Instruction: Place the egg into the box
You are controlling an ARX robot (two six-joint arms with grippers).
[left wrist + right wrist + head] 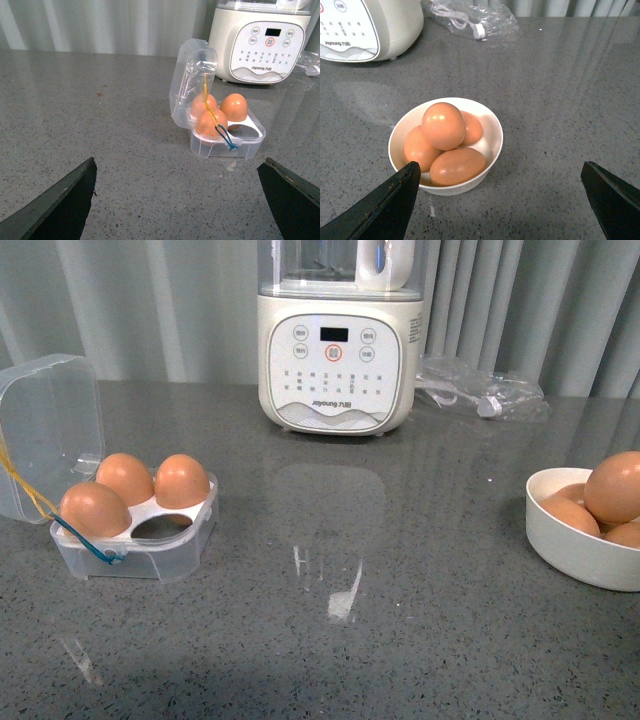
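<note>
The clear egg box (135,540) stands at the left of the grey table with its lid (45,430) open. Three brown eggs sit in it; the near right cup (165,527) is empty. The box also shows in the left wrist view (227,145), ahead of my open, empty left gripper (180,200). Several brown eggs lie in a round white bowl (585,560) at the right, one egg (615,485) on top. In the right wrist view the bowl (492,145) and its top egg (443,125) lie just ahead of my open, empty right gripper (500,200). Neither arm shows in the front view.
A cream soy-milk machine (337,350) stands at the back centre. A clear plastic bag with a white cable (480,390) lies to its right. A grey curtain hangs behind the table.
</note>
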